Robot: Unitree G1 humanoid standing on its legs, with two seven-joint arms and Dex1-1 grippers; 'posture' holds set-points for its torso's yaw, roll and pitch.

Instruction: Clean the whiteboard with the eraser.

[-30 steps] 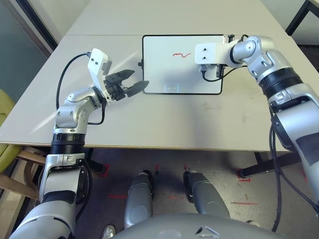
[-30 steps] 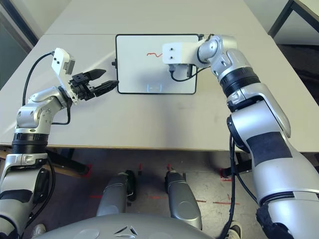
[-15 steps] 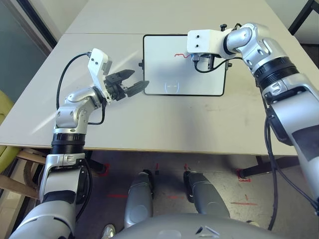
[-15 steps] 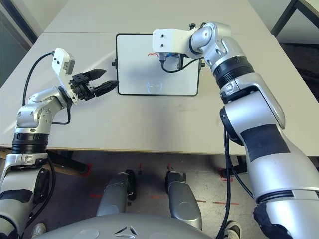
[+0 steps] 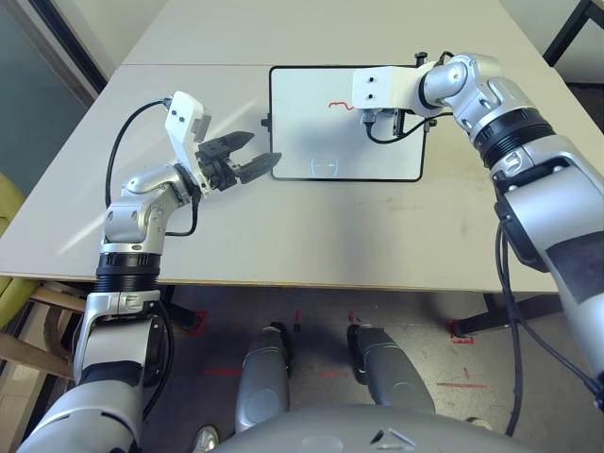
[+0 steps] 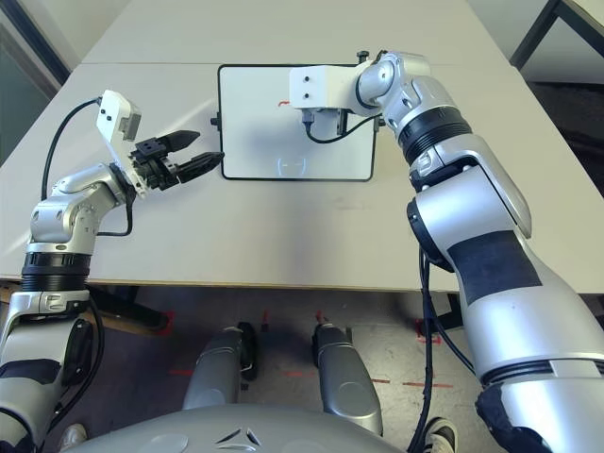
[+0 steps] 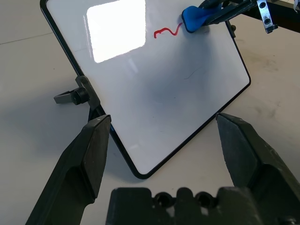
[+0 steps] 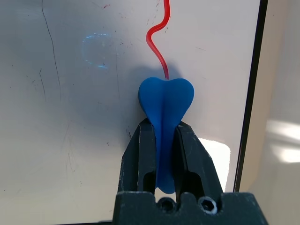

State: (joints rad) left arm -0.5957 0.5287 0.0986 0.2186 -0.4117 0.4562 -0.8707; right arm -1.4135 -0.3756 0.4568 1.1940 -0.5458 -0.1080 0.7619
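While the left arm waits at the near left of the table, the right arm works at the board farther back.

Left gripper (image 5: 247, 159): jaws stand wide apart with nothing between them; it hovers above the table (image 5: 311, 236), pointing roughly level toward the board's left edge, just short of it.

Left wrist view: the two open fingers (image 7: 82, 159) frame the board's near corner; a small black side knob (image 7: 75, 95) juts from the board's frame.

Whiteboard (image 5: 311, 142): stands propped at a tilt on the table, past the left gripper, black frame with rounded corners; most of the white face is bare, with a bright glare patch (image 7: 116, 28) on it.

Red mark (image 5: 339, 105): a short squiggle on the upper middle of the board, running toward the eraser.

Eraser (image 8: 165, 104): bright blue, held edge-on, its rounded end over the board surface at the end of the red line; it looks pressed to the board, though contact is hard to be sure of.

Right gripper (image 8: 163, 140): jaws clamped on the eraser's pinched middle, angled down onto the board's upper right part.

Right arm (image 5: 491, 94): reaches across the far right corner of the board, its white wrist housing (image 5: 382, 90) above the board near the squiggle.
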